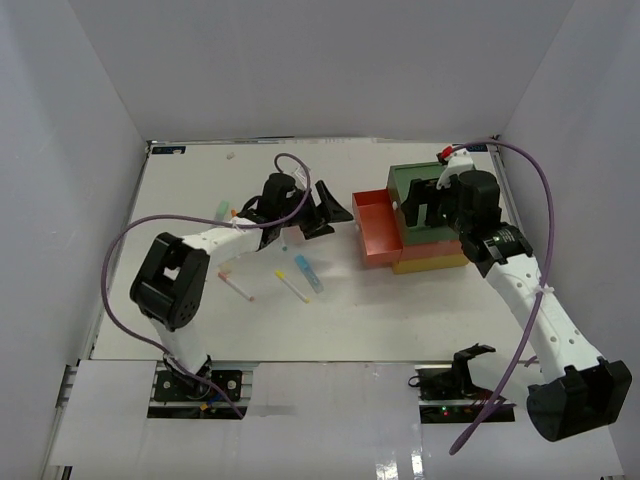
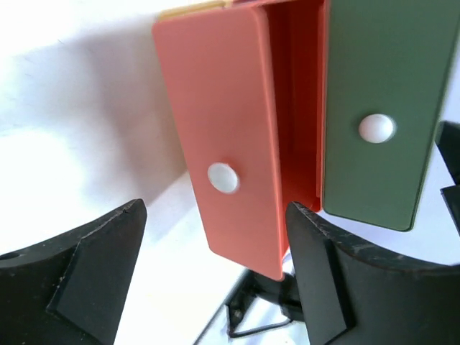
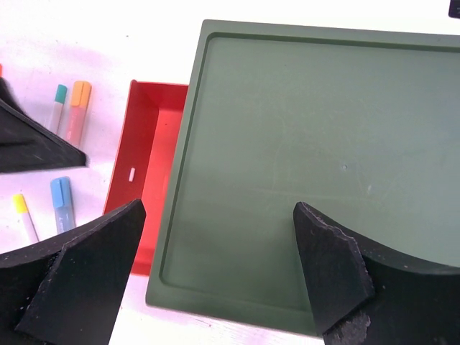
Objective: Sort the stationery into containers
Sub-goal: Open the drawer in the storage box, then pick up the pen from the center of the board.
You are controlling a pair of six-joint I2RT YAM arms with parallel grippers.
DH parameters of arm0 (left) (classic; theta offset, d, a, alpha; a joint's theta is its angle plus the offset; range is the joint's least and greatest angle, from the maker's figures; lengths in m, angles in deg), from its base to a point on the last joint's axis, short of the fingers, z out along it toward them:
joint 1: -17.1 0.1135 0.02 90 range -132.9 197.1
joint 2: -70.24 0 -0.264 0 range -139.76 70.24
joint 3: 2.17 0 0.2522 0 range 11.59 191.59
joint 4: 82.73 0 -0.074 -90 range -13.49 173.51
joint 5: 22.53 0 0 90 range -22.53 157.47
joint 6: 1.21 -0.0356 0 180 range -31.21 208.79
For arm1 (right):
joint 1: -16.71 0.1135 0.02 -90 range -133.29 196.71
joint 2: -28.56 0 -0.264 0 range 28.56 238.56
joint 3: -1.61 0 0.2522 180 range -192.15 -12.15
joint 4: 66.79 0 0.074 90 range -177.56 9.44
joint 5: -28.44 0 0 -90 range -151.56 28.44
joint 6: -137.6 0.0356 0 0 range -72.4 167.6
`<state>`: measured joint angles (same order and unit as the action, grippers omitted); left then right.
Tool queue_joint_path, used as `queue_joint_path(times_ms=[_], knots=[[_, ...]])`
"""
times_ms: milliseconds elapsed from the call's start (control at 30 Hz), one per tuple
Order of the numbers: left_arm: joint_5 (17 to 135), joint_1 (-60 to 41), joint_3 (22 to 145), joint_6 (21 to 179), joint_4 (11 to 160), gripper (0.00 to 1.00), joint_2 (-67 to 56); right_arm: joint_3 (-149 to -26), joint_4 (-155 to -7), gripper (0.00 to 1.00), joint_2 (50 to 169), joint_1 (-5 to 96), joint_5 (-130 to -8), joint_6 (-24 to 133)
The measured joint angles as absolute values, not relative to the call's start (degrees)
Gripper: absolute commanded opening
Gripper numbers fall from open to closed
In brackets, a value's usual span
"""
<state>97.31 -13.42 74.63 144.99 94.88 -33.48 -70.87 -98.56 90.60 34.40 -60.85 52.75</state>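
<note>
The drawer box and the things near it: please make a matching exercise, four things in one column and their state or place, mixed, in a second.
Column one:
1 red drawer
2 green drawer
3 right gripper
4 blue marker

Column two:
a lying on the table
b pulled out
c pushed in
d open, above the box

Pairs: 1-b; 2-c; 3-d; 4-a.

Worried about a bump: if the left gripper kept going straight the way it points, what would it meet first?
Probably the front of the pulled-out red drawer, near its white knob, which the open left gripper frames. How close it is, I cannot tell.
</note>
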Motion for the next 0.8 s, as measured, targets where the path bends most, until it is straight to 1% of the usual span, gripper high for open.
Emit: queue_joint_path(times_ms=[67, 167, 300, 400, 533, 667, 800], knots=[[92.1, -13.4, 75.3, 142.0, 88.0, 0.98, -28.5, -70.9, -99.3, 0.90, 89.2, 34.4, -60.8, 52.5], [83.2, -13.4, 74.6, 139.2, 79.5, 0.98, -20.3, -70.9, -100.5, 0.90, 86.5, 34.4, -60.9, 52.3], [71.0, -13.3, 69.3, 137.6, 70.2, 0.98, -8.1, -70.7, -100.7, 0.90, 82.8, 34.4, -61.8, 52.3], [63.6, -12.9, 64.8, 137.8, 63.8, 0.95, -1.4, -69.8, -100.7, 0.90, 80.1, 34.4, -62.5, 52.3], [55.7, -12.0, 59.2, 140.4, 55.1, 0.87, 2.1, -67.7, -100.6, 0.90, 77.6, 34.4, -63.9, 52.4], [50.4, -9.9, 55.0, 143.2, 49.0, 0.84, 2.6, -66.2, -101.0, 0.90, 76.5, 34.4, -65.3, 52.5], [47.9, -5.5, 54.0, 144.2, 46.6, 0.82, 1.9, -65.7, -101.1, 0.90, 75.5, 34.4, -66.1, 52.6]])
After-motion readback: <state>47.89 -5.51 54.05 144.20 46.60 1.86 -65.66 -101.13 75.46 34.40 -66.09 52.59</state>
